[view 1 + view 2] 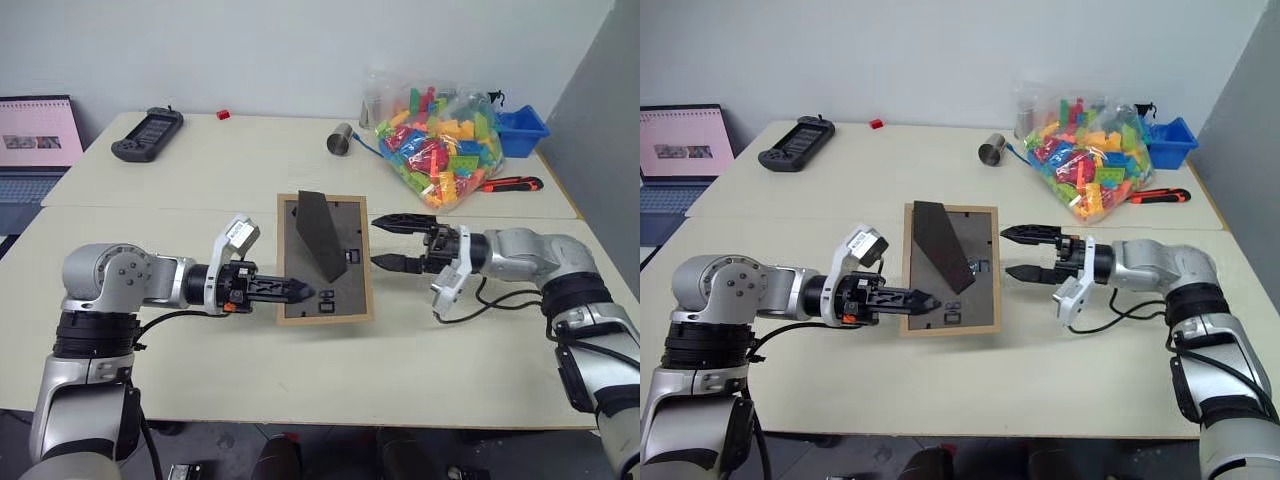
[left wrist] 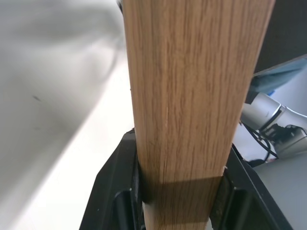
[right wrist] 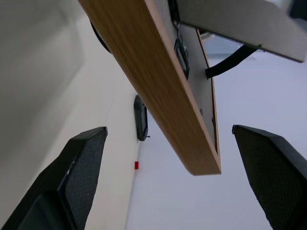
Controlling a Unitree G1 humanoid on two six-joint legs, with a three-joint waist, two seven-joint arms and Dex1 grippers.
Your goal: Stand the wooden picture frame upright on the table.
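So the wooden picture frame [image 1: 324,258] is up off the table [image 1: 200,330] right now, roughly in the middle of the near section, dark back facing up with the fold-out stand [image 1: 322,235] sticking out from it. The left gripper [image 1: 297,291] is clamped on the frame's near left corner, and from the left wrist view you can see the wood edge pinched between both fingers [image 2: 115,191], so that's the only thing holding it. The right gripper [image 1: 392,243] sits just off the frame's right edge with its 2 fingers spread wide and nothing between them, not touching anything as far as I can tell. What worries me: a 1-corner pinch on a flat frame is pretty sketchy, so if the left wrist tilts it up the frame could pivot in the fingers or slip out and land flat again. Also if the right gripper closes in too low or too fast it might bump the edge and twist the frame out of the left grip. And the stand needs to end up angled behind the frame, otherwise it'll just tip over once it's let go. Bag of plastic bricks [image 1: 443,140], metal cup [image 1: 341,139] and game controller [image 1: 147,134] are all on the far section, well clear
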